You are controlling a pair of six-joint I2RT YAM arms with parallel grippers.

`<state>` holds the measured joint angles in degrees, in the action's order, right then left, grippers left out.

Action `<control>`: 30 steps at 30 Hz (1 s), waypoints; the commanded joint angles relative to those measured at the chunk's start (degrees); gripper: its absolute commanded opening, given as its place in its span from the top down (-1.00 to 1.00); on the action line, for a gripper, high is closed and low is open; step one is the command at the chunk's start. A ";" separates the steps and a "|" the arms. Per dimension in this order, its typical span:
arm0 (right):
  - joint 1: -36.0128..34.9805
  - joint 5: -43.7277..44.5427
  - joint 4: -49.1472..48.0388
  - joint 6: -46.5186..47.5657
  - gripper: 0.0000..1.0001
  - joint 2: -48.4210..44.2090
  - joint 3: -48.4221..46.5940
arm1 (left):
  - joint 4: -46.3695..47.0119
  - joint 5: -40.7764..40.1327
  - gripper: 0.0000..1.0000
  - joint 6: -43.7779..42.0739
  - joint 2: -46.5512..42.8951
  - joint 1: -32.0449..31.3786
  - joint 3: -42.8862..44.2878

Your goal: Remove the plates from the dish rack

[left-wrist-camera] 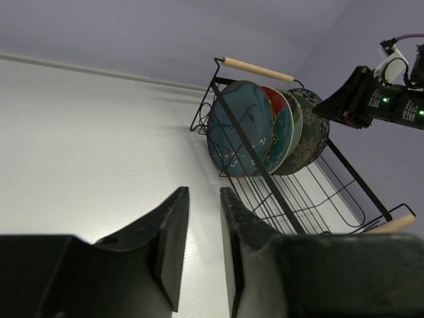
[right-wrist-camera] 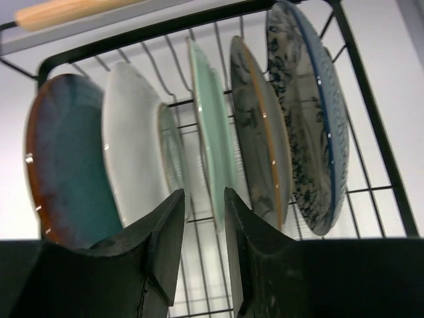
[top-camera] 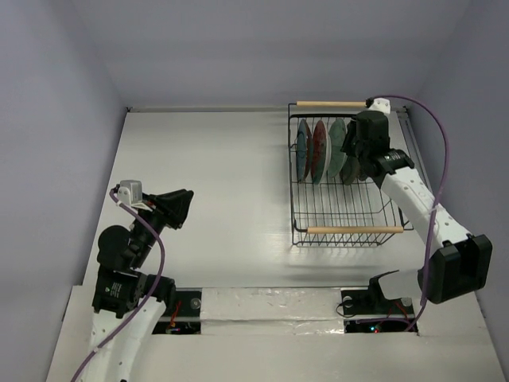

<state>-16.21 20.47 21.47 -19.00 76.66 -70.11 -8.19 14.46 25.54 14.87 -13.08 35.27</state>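
Note:
The black wire dish rack [top-camera: 293,199] with two wooden handles stands at the right of the table. Several plates stand on edge at its far end: a blue-teal one [top-camera: 303,150], a red one [top-camera: 320,151] and a pale green one [top-camera: 337,147]. My right gripper [top-camera: 355,159] hovers just right of them, open and empty. In the right wrist view its fingertips [right-wrist-camera: 202,199] point at the pale green plate [right-wrist-camera: 212,132], between a white-backed plate [right-wrist-camera: 132,146] and a grey plate [right-wrist-camera: 258,132]. My left gripper [top-camera: 183,208] is open and empty over the table's left.
The rack's near half [top-camera: 346,211] holds no plates. The near wooden handle [top-camera: 354,230] faces the arm bases. Walls close the table at the back and sides. The left wrist view shows the rack [left-wrist-camera: 291,192] and plates [left-wrist-camera: 242,126] far ahead of my left fingers [left-wrist-camera: 173,232].

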 commanded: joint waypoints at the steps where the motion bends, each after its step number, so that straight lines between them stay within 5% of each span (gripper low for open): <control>1: -0.14 5.81 0.75 2.39 0.27 2.25 -4.24 | 1.33 -0.92 0.53 0.12 -0.72 -0.37 0.50; 17: -0.14 9.15 1.20 4.50 0.33 16.06 -11.72 | 0.89 -1.45 0.33 0.21 -0.81 -0.89 0.68; 25: -0.14 11.61 2.52 6.87 0.61 18.70 -14.88 | 1.15 -1.19 0.32 0.12 -0.64 -0.89 0.59; 30: -0.14 11.43 1.81 8.02 0.97 15.98 -14.71 | 1.15 -1.19 0.31 0.21 -0.72 -0.89 0.59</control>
<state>-16.27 30.22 25.36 -11.14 95.31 -81.69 -8.99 13.23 25.80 14.48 -13.56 35.27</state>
